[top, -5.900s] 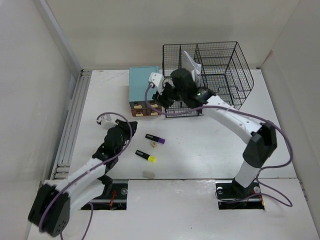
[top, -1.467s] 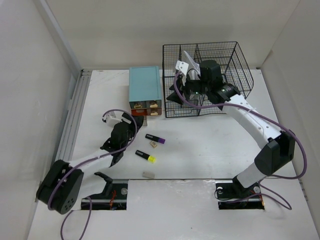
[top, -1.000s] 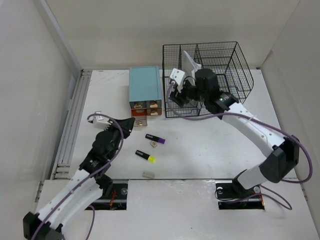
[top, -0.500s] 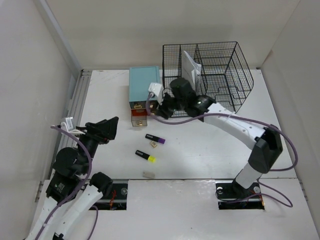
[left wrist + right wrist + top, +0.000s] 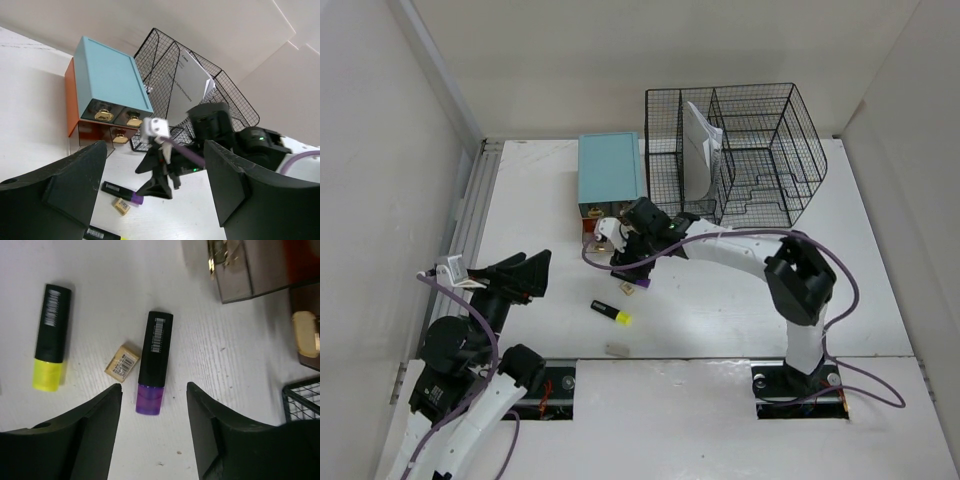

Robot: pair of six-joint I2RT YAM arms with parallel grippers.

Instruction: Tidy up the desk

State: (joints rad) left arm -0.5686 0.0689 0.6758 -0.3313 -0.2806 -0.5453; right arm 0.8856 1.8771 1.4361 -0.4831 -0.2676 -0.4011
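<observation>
On the white desk (image 5: 720, 290) lie a purple-capped highlighter (image 5: 155, 362), a yellow-capped highlighter (image 5: 611, 313) and a small tan eraser (image 5: 122, 363). My right gripper (image 5: 154, 389) hovers open just above the purple highlighter's cap, one finger on each side, touching nothing. From above, the right gripper (image 5: 630, 258) hides part of that highlighter. My left gripper (image 5: 517, 272) is raised over the desk's left side, open and empty. In the left wrist view, the left gripper (image 5: 155, 145) looks toward the teal drawer box (image 5: 107, 75) and the right gripper (image 5: 160, 175).
The teal drawer box (image 5: 610, 178) has a low drawer (image 5: 240, 270) pulled out. A black wire rack (image 5: 750, 150) holding white paper (image 5: 698, 150) stands to the right of it. A grey eraser (image 5: 616, 349) lies near the front edge. A metal rail (image 5: 470, 230) runs along the left.
My left arm pulled back from the drawer box, rose at the left, and its jaws opened. My right arm swung from the rack down over the purple highlighter.
</observation>
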